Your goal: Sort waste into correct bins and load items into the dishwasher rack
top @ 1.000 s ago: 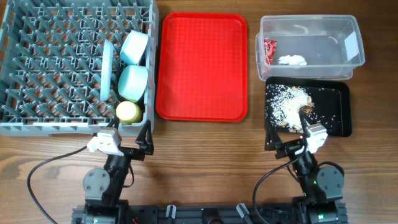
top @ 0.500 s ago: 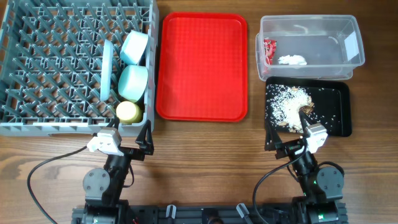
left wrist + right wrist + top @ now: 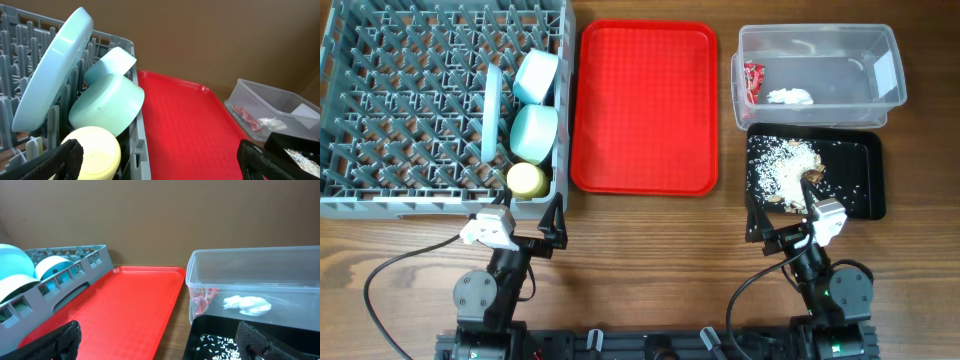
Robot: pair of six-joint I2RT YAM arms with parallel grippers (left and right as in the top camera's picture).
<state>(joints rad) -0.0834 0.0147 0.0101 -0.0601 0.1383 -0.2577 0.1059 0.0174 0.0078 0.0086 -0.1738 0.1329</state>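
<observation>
Overhead, left of your red plastic serving tray (image 3: pixel 645 105), the grey pegged dishwasher rack (image 3: pixel 380 208) holds the pale blue plate (image 3: pixel 492 112), pale blue bowl (image 3: pixel 536 77), mint green bowl (image 3: pixel 534 133) and yellow cup (image 3: pixel 527 179). Right of that tray, the clear plastic tub (image 3: pixel 820 40) holds the red wrapper (image 3: pixel 752 82) and white tissue (image 3: pixel 790 97); the black tray (image 3: pixel 865 170) holds rice (image 3: pixel 782 168).

Left wrist: your left gripper (image 3: pixel 160 155) gapes wide, empty.

Right wrist: your right gripper (image 3: pixel 159 332) likewise.

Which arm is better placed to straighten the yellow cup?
Left: the left pincer sits open beside the rack corner holding the yellow cup; the right pincer is by the black tray.
</observation>
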